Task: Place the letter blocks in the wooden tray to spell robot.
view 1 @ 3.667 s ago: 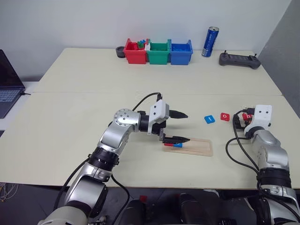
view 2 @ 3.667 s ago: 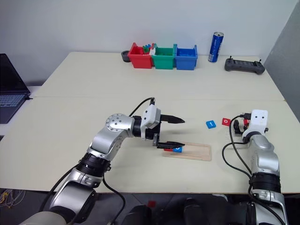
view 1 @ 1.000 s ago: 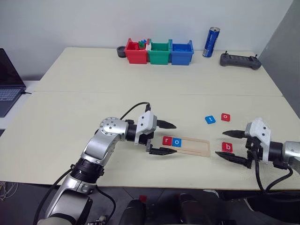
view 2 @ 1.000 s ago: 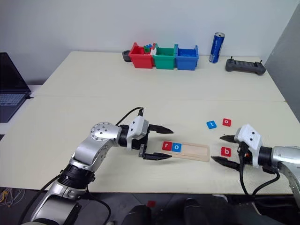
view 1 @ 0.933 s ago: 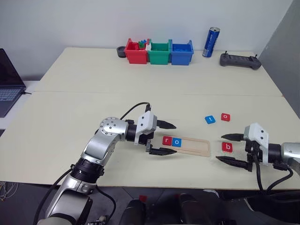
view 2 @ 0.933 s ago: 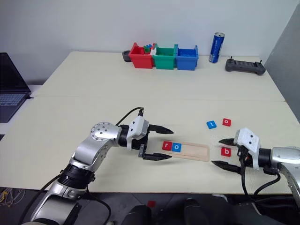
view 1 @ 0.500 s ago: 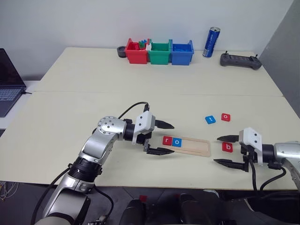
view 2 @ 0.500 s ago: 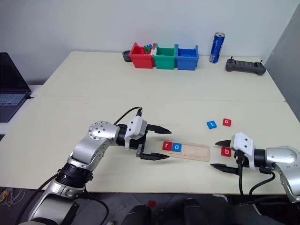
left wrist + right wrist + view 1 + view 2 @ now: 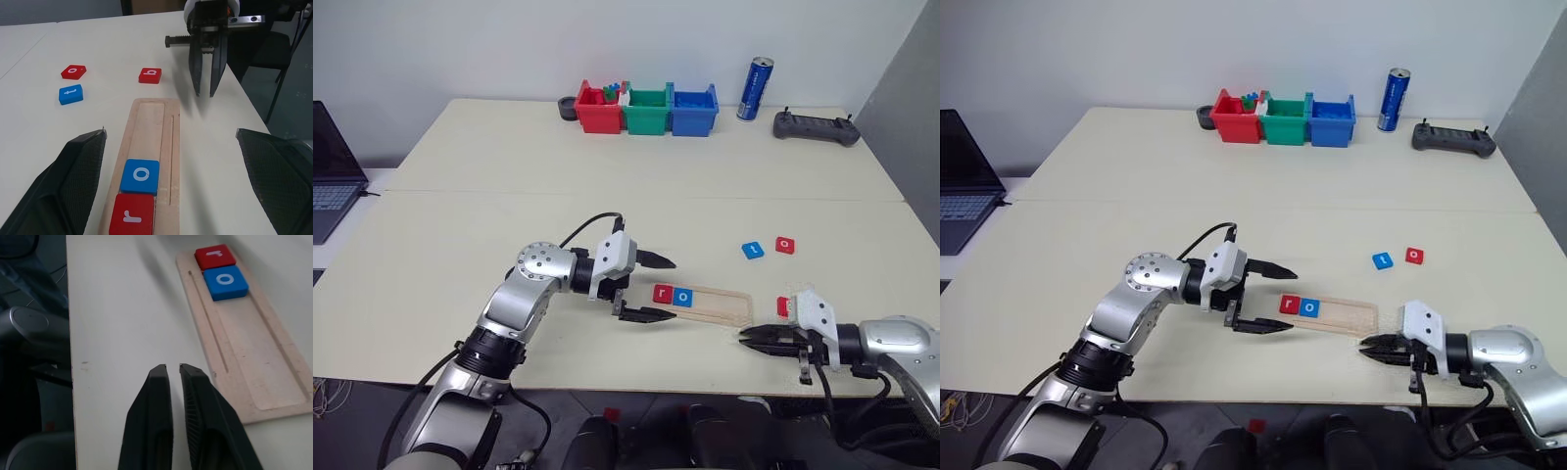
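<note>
Progress: 2 of 5 tiles seated. The long pale-wood grooved tray (image 9: 155,147) holds the red "r" tile (image 9: 131,217) and blue "o" tile (image 9: 141,176) at one end. The red "b" tile (image 9: 149,75), blue "t" tile (image 9: 70,94) and red "o" tile (image 9: 73,72) lie loose on the table beyond its empty end. My right gripper (image 9: 174,373) is clenched on nothing beside the tray; my left gripper (image 9: 648,287) stands spread and empty.

The right tool (image 9: 751,337) has closed empty, moving down beside the wooden tray (image 9: 720,306).
</note>
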You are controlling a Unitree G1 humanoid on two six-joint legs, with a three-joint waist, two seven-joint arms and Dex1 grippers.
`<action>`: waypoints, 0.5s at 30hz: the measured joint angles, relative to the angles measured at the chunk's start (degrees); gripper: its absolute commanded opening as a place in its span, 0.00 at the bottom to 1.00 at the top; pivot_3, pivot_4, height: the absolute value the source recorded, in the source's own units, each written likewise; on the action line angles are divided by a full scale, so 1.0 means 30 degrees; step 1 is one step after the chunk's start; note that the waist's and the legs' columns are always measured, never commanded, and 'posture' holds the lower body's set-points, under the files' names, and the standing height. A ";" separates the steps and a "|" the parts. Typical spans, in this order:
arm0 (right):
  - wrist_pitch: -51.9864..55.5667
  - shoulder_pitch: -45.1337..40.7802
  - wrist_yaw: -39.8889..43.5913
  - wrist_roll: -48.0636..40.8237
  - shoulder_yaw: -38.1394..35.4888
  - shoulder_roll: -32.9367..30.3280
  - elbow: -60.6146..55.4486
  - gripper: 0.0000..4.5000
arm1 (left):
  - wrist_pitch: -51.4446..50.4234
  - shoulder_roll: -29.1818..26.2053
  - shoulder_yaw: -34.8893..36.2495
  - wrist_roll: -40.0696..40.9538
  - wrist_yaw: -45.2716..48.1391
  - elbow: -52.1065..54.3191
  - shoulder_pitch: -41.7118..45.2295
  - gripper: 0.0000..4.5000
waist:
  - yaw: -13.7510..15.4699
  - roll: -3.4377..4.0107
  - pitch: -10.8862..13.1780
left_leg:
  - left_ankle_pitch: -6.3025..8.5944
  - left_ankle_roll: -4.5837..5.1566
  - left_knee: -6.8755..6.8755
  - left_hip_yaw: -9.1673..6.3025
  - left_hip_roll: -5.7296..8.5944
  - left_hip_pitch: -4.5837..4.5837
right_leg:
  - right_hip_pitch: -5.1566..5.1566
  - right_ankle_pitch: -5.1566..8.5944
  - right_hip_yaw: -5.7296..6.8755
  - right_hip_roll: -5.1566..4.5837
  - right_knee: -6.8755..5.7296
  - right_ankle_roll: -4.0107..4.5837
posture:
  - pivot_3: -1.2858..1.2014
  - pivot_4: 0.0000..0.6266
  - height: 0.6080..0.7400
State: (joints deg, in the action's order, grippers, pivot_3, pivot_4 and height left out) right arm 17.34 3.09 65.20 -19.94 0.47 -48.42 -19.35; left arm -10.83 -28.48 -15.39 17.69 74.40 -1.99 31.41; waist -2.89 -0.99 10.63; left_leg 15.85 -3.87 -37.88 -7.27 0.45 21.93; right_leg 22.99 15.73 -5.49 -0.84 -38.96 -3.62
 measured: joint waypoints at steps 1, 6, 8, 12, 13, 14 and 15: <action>-0.0055 -0.0002 -0.0164 0.0310 0.0296 0.0046 0.0005 0.13 | -0.0007 -0.0044 0.0000 0.0001 0.0002 0.0026 -0.0015 1.00 | 0.0001 -0.0001 0.0000 | 0.0000 0.0000 -0.0002 -0.0001 0.0000 -0.0001 | 0.0000 0.0000 0.0000 0.0000 0.0000 0.0000 | 0.52 0.24 1.00; -0.0858 -0.0223 -0.0642 0.1814 0.1462 0.0082 0.0975 0.13 | -0.0024 -0.0165 -0.0003 0.0009 -0.0001 0.0320 -0.0184 1.00 | -0.0007 0.0000 0.0000 | 0.0000 0.0000 -0.0002 0.0002 0.0000 -0.0002 | 0.0001 0.0000 -0.0001 -0.0001 0.0001 0.0000 | 0.52 0.24 1.00; -0.1379 -0.0713 -0.0800 0.2219 0.1790 0.0224 0.1404 0.13 | -0.0053 -0.0188 -0.0007 0.0016 -0.0005 0.0513 -0.0324 1.00 | -0.0044 -0.0001 -0.0001 | 0.0000 0.0000 -0.0001 0.0001 -0.0008 -0.0020 | -0.0011 0.0000 -0.0001 0.0004 0.0000 0.0001 | 0.52 0.24 1.00; -0.2433 -0.1641 -0.1257 0.3188 0.2273 0.0521 0.2388 0.13 | -0.0133 -0.0240 -0.0008 0.0041 -0.0002 0.0699 -0.0502 1.00 | -0.0083 -0.0004 0.0000 | 0.0000 0.0000 -0.0007 -0.0002 -0.0010 -0.0095 | -0.0100 0.0001 0.0002 0.0009 0.0007 -0.0001 | 0.52 0.24 1.00; -0.2497 -0.1821 -0.1358 0.3266 0.2333 0.0572 0.2568 0.13 | -0.0147 -0.0266 -0.0008 0.0044 -0.0001 0.0710 -0.0524 1.00 | -0.0086 -0.0007 0.0002 | 0.0000 0.0000 -0.0007 -0.0003 -0.0008 -0.0131 | -0.0144 0.0003 0.0002 0.0009 0.0016 -0.0004 | 0.52 0.24 1.00; -0.2511 -0.2076 -0.1458 0.3289 0.2374 0.0636 0.2824 0.13 | -0.0167 -0.0328 -0.0008 0.0044 -0.0003 0.0715 -0.0536 1.00 | -0.0086 -0.0013 0.0006 | 0.0001 0.0001 -0.0005 -0.0004 -0.0008 -0.0176 | -0.0202 0.0006 0.0002 0.0009 0.0032 -0.0010 | 0.52 0.24 1.00; -0.2530 -0.2246 -0.1544 0.3300 0.2374 0.0664 0.3014 0.13 | -0.0195 -0.0383 -0.0008 0.0044 -0.0004 0.0732 -0.0539 1.00 | -0.0076 -0.0014 0.0006 | 0.0002 0.0002 -0.0003 -0.0005 -0.0007 -0.0216 | -0.0247 0.0019 0.0003 0.0008 0.0042 -0.0031 | 0.52 0.24 1.00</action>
State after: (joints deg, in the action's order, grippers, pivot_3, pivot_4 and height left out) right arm 9.74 -3.65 60.57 -10.04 7.59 -46.43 -10.31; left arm -11.41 -29.63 -15.41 17.82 74.39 0.20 29.79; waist -3.11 -1.03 10.65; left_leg 15.85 -3.87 -37.89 -7.29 0.43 21.28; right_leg 22.25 15.78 -5.48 -0.82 -38.84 -3.71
